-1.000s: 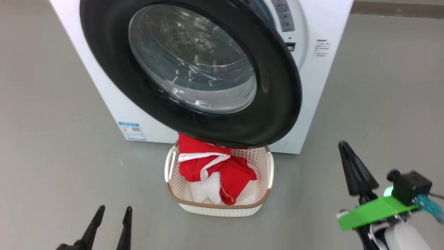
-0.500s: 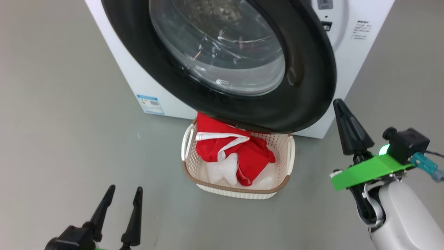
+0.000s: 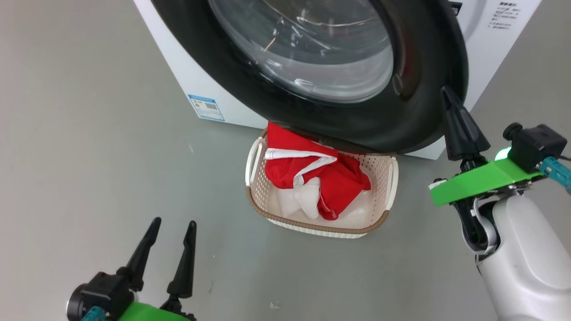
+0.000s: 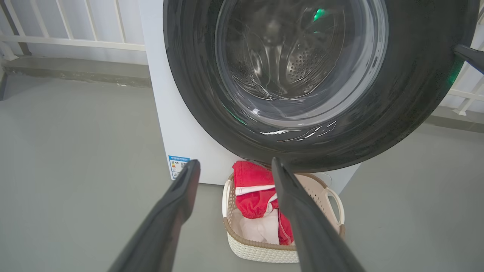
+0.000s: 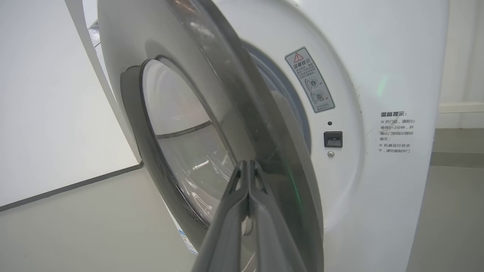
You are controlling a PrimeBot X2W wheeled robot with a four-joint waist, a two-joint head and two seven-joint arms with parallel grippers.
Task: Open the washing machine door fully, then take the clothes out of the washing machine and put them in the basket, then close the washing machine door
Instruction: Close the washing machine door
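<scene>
The washing machine door [image 3: 428,116], with its black rim and glass bowl, stands partly swung out from the white washing machine [image 5: 378,75] and overhangs the basket [image 3: 312,225]. The cream basket sits on the floor and holds the red and white clothes [image 3: 339,183]. My right gripper [image 3: 446,91] is shut and empty. Its tip rests at the door's right rim, and in the right wrist view the right gripper [image 5: 247,163] meets the door [image 5: 227,94] edge. My left gripper [image 3: 174,223] is open and empty, low at the left, well short of the basket [image 4: 261,253].
Grey floor surrounds the machine. A blue label [image 3: 206,107] marks the machine's lower front. The latch socket [image 5: 333,139] and a warning sticker [image 5: 310,79] sit on the machine's front beside the opening. A white railing [image 4: 75,41] runs behind at the left.
The head camera has shifted, sliding the whole scene up and right. My shut right gripper has moved level to the door's right rim. The left gripper stays open.
</scene>
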